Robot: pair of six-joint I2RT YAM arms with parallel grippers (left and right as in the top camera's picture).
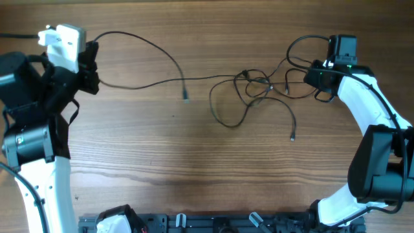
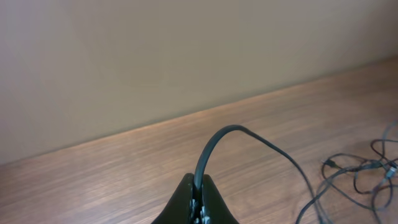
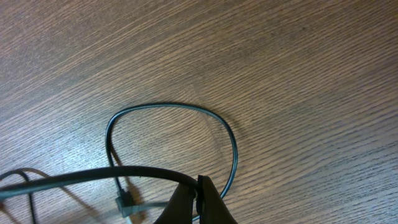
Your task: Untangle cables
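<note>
The cables are thin black wires, knotted in a tangle [image 1: 252,87] right of the table's middle. Two loose ends with small plugs trail off [image 1: 186,97] [image 1: 293,137]. At the far left my left gripper [image 1: 92,65] is shut on one cable [image 2: 214,140], which arcs up from the fingertips and runs right toward the tangle [image 2: 367,168]. On the right side of the tangle, my right gripper [image 1: 320,87] is shut on another cable [image 3: 93,175] that leads off to the left. Under it a cable loop [image 3: 231,140] lies on the wood, with a small plug [image 3: 124,202] beside it.
A black rail [image 1: 213,223] with clamps and a white arm base [image 1: 110,223] runs along the table's front edge. A plain wall [image 2: 155,56] stands behind the far table edge. The arms' own thicker cables [image 1: 301,48] curl near the right wrist.
</note>
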